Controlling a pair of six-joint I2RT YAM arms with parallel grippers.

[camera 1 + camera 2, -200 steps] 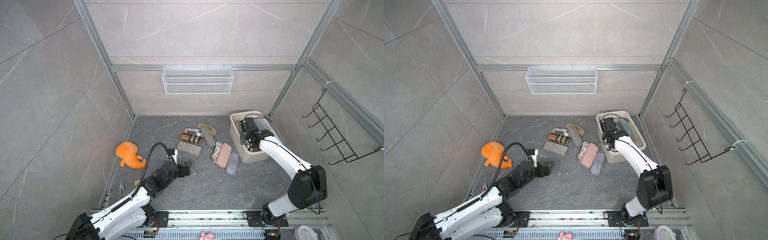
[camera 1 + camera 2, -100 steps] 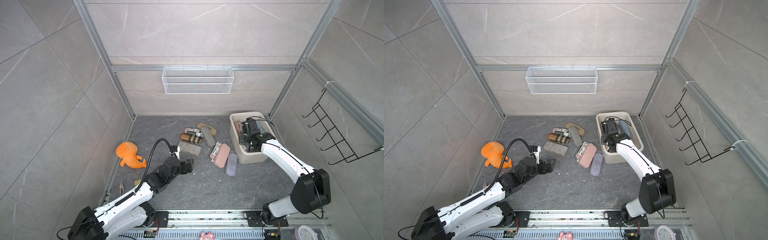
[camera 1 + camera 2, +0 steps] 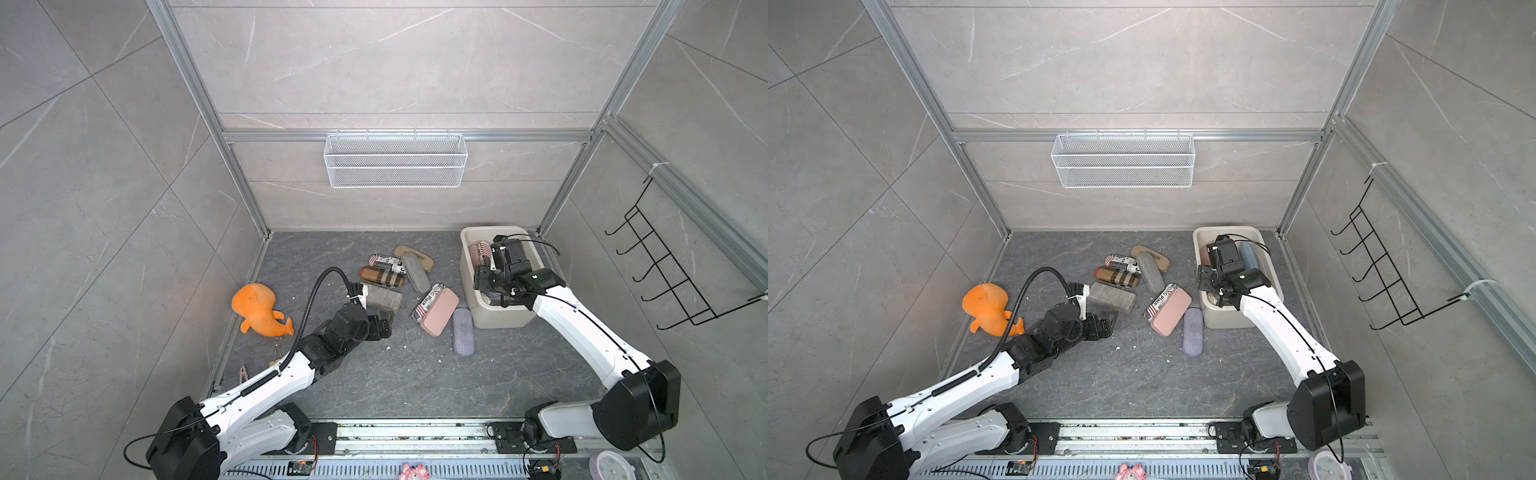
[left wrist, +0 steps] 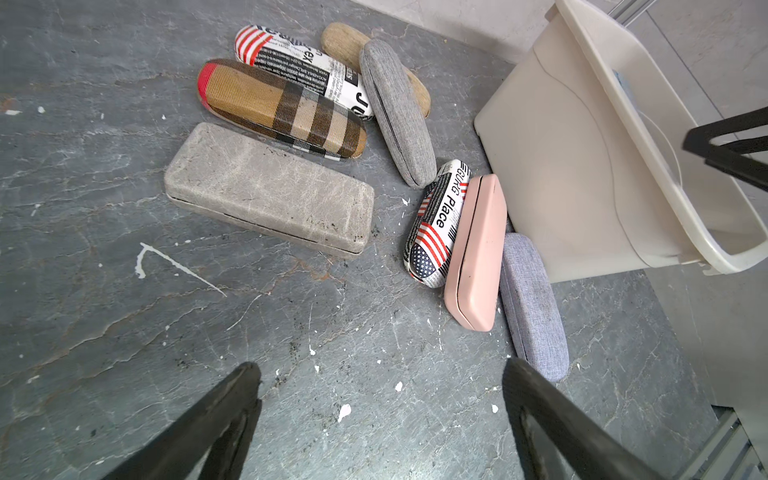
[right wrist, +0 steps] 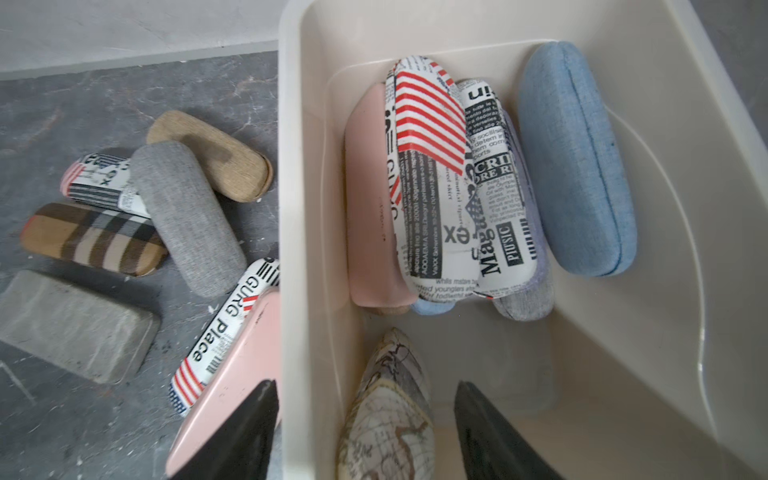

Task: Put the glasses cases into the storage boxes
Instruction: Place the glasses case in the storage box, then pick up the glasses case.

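Observation:
The cream storage box stands at the right of the floor. Pink, newspaper-print and blue glasses cases lie in it. My right gripper hangs open over the box's near end. A map-print case lies loose below its jaws. Several cases remain on the floor, among them a grey stone-look one, a plaid one, a pink one and a lilac one. My left gripper is open and empty, well above bare floor just short of the stone-look case.
An orange plush toy lies by the left wall and a wooden peg nearer the front. A white wire basket hangs on the back wall, and a black hook rack on the right wall.
The right gripper's jaws have spread and let the map-print case go into the box. The left gripper has crept towards the stone-look case.

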